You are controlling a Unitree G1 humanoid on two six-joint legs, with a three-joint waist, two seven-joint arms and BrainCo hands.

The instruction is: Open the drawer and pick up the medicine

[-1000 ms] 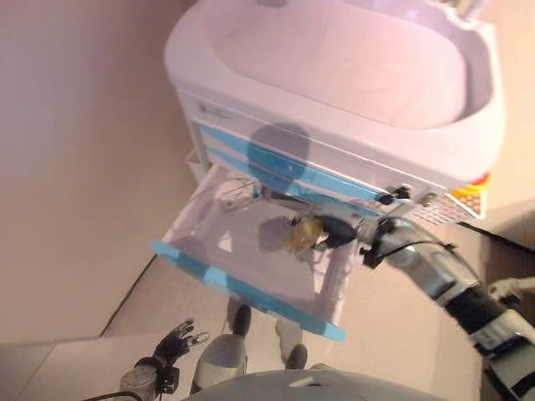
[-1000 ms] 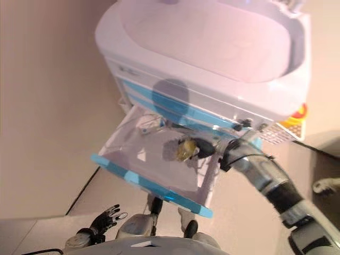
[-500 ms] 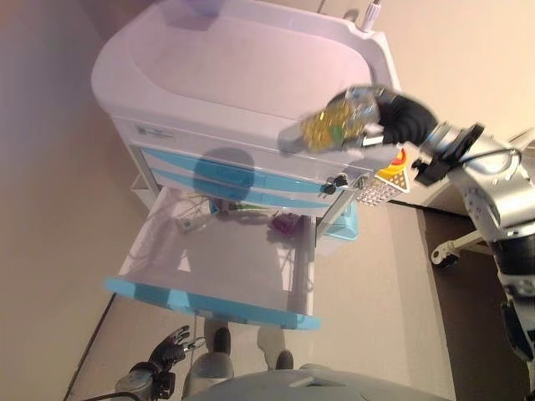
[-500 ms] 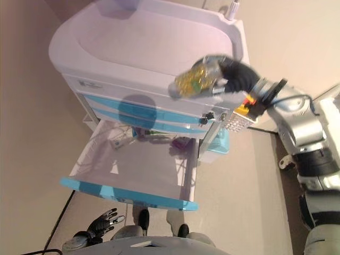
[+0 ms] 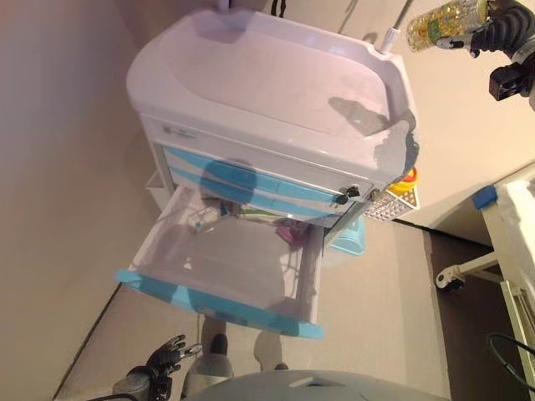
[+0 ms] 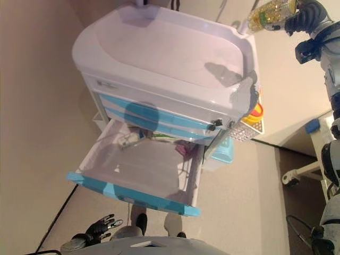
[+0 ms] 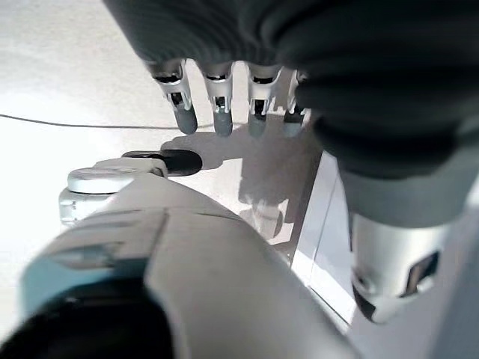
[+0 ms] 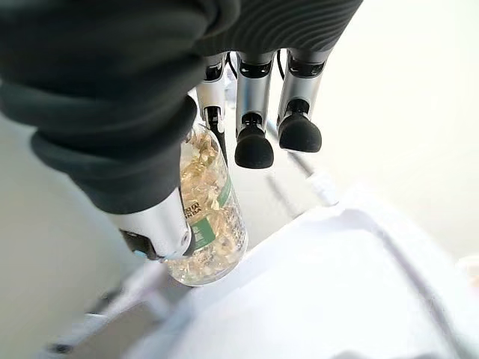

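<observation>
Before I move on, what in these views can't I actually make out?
- The medicine bottle: its cap end is hidden inside the right hand in the eye views.
- Small items at the back of the open drawer: too small, partly hidden under the cart.
- Print on the bottle's label: unreadable, right wrist view.
- Left hand: idle, low.

My right hand [image 8: 150, 112] wears a dark ribbed cover over its back and wrist, and silver fingers [image 8: 253, 97] with rounded black tips reach out from under it. A silver thumb shows beside them. My left hand [image 7: 359, 112] looks the same, with a dark ribbed cover, slim silver fingers [image 7: 217, 97] tipped grey, and a silver thumb.
</observation>
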